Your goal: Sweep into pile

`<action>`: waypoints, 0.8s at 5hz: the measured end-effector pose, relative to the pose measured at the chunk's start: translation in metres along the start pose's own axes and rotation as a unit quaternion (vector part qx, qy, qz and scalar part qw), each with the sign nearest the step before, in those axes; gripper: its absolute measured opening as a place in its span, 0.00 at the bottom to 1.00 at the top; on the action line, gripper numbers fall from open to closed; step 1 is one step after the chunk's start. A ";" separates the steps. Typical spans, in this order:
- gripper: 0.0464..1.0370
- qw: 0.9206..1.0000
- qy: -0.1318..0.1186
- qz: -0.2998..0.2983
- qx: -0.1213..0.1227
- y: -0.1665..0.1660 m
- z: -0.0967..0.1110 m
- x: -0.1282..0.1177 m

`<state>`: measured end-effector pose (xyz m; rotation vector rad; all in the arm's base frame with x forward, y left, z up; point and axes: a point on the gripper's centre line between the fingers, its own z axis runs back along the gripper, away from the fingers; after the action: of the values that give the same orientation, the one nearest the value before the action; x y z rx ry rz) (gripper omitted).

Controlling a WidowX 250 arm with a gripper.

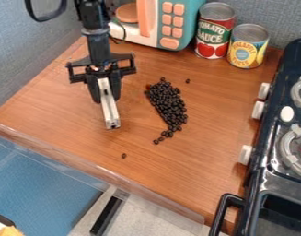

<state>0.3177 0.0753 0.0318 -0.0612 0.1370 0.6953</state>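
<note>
The black gripper (104,92) hangs over the left part of the wooden table, shut on a silver metal bar (109,107) whose free end points toward the front edge. Right of the bar, apart from it, lies an elongated pile of dark beans (168,105), wide at the back and narrowing toward the front. One stray bean (124,156) sits in front of the bar, near the table's front edge. Another single bean (188,81) rests behind the pile to its right. A small red spot shows at the pile's upper left edge.
A teal and pink toy microwave (199,10) stands at the back, with a tomato sauce can (214,31) and a pineapple can (247,46) beside it. A black toy stove (270,161) with white knobs borders the right side. The table's front edge (85,166) runs diagonally.
</note>
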 end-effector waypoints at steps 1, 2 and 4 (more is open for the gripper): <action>0.33 1.000 -0.005 0.002 0.012 -0.003 -0.012 0.003; 0.40 0.999 0.002 0.016 0.036 -0.005 -0.018 0.008; 0.96 0.998 0.013 0.013 0.062 -0.001 -0.016 0.012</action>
<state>0.3257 0.0808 0.0143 0.0510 0.2066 0.7107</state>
